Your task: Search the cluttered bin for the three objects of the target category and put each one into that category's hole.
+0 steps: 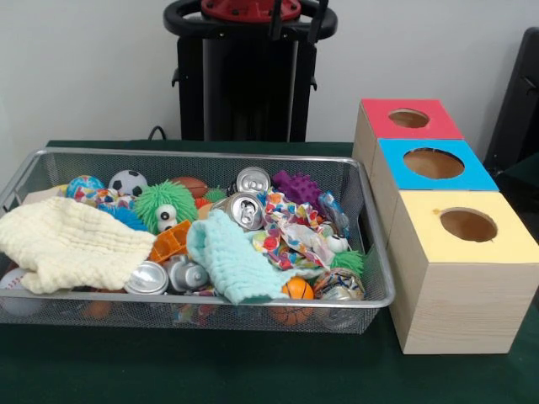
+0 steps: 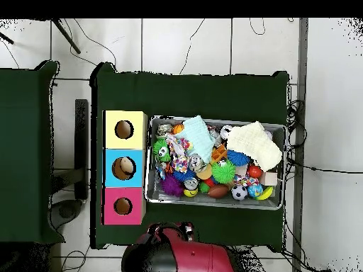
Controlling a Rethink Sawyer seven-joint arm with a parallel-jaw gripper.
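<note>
The bin (image 1: 210, 155) is a silver wire-mesh basket on the green table, also seen in the overhead view (image 2: 213, 202). It is heaped with clutter: drink cans (image 1: 246, 209), a yellow cloth (image 1: 67, 244), a mint cloth (image 1: 232, 263), a patterned cloth (image 1: 290, 234), a soccer ball (image 1: 128, 182), a small basketball (image 1: 296, 289), a green fuzzy toy (image 1: 166, 204) and a purple spiky toy (image 1: 295, 185). My gripper (image 1: 296, 23) is drawn back at the pedestal, above and behind the bin, open and empty. In the overhead view it (image 2: 170, 228) sits just outside the bin's near rim.
Three wooden boxes with round holes stand in a row beside the bin: red top (image 1: 410, 119), blue top (image 1: 434, 163), yellow top (image 1: 467, 225). In the overhead view they lie left of the bin (image 2: 124, 168). The black pedestal (image 1: 248, 84) stands behind the table.
</note>
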